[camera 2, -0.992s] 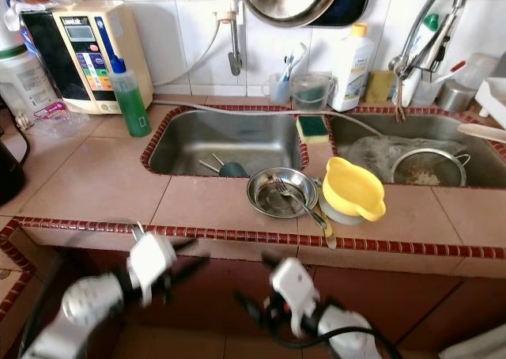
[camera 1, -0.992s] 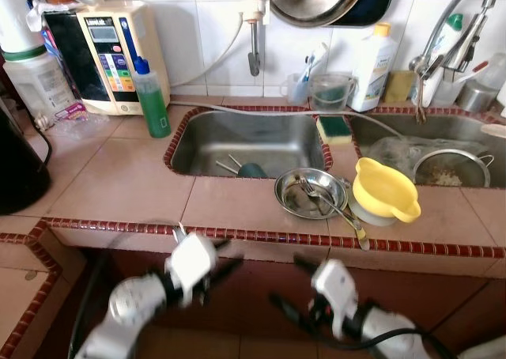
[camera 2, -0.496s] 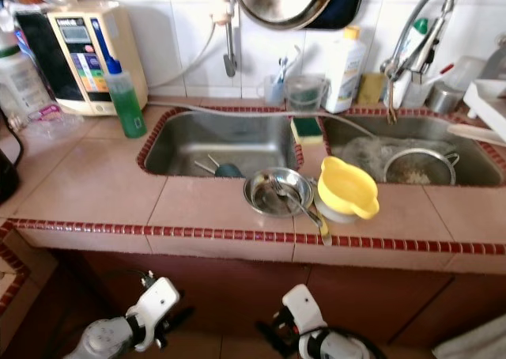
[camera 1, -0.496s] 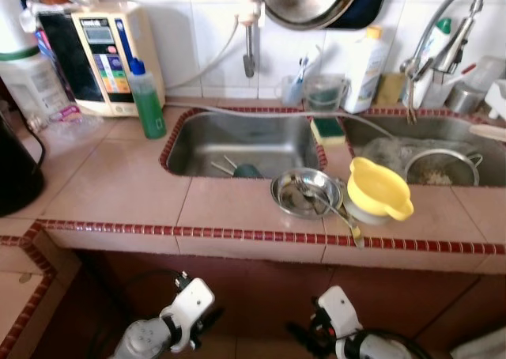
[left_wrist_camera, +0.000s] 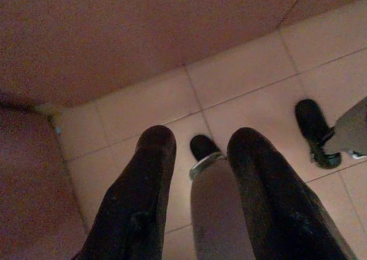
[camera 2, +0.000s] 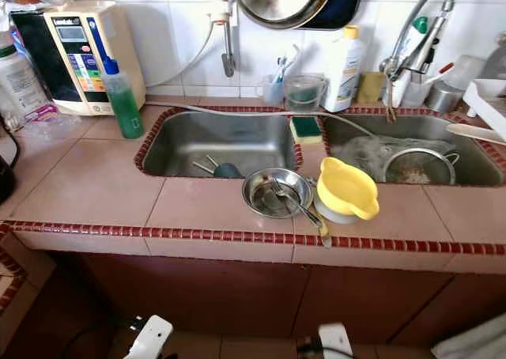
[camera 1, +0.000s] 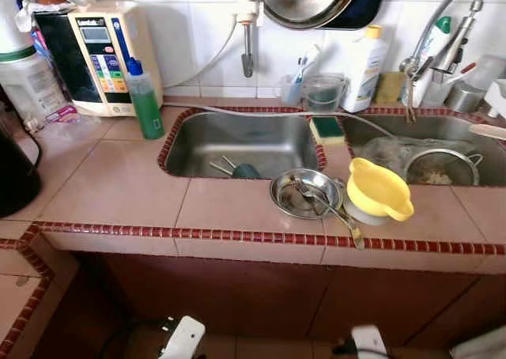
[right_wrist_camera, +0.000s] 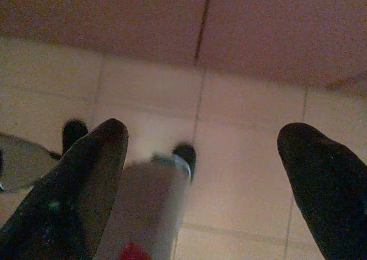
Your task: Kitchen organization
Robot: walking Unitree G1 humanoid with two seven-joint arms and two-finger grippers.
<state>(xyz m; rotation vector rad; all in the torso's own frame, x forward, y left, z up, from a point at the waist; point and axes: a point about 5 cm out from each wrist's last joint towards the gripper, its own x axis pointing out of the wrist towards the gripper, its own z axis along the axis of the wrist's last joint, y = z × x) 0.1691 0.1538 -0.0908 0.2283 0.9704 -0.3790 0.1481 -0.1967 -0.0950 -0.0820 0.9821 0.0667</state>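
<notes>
While both arms hang low by the floor, I judge nothing is in hand yet, so the step is choosing a first item and reaching well.

At upper left of the head view stands the water unit (camera 1: 107, 54), with the green bottle (camera 1: 145, 102) just beside it. Centre frame, the left sink (camera 1: 245, 141) holds a dark cup and utensils. On the surface (camera 1: 118, 189) in front of it, right of centre, sits the steel bowl (camera 1: 307, 193) with a fork (camera 1: 324, 202) lying across it, handle past the rim toward the edge. Touching the bowl's right side is the yellow jug (camera 1: 381, 189). The right sink holds a strainer (camera 1: 443, 168).

Left gripper (left_wrist_camera: 195, 157) has its jaws spread a little, holding nothing, pointing at floor tile. Right gripper (right_wrist_camera: 200, 151) has its jaws spread wide, also bare.

I would raise the right arm first, since bowl and jug lie on that side. I'd lift the fork out before the bowl, or it may slide off. The jug crowds the bowl, so I'd approach from the near rim.
</notes>
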